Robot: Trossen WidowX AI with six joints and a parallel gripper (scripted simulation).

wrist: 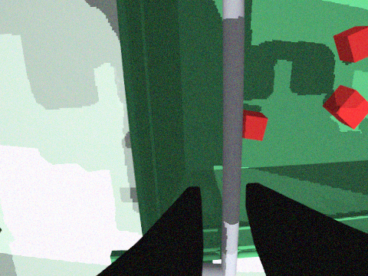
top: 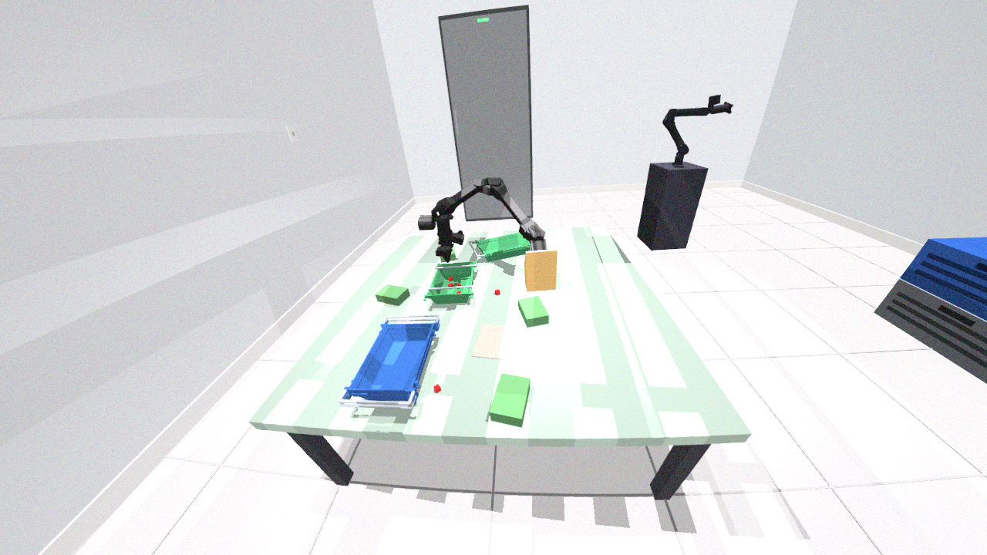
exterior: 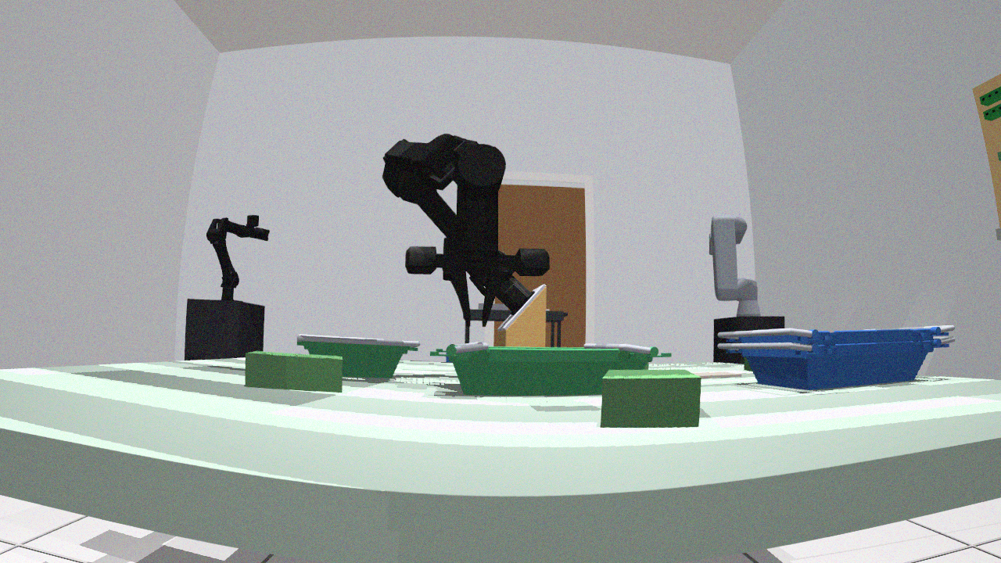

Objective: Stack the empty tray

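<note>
Parted slightly and gripping nothing, the claw (top: 445, 257) (exterior: 475, 322) (wrist: 222, 196) straddles the bar (top: 456, 265) (exterior: 470, 347) (wrist: 233, 115) above the loaded tray (top: 452, 298) (exterior: 539, 374) (wrist: 165, 96), bar-swinging seemingly nearly finished; next, it should rise clear towards the empty tray (top: 506, 248) (exterior: 368, 360) beside it.

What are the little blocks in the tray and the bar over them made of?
The little blocks look like hard plastic, maybe painted wood: plain red, sharp edges, no grain showing. The bar might be smooth metal, because it's round, gray and straight, though gray plastic could look the same.
</note>
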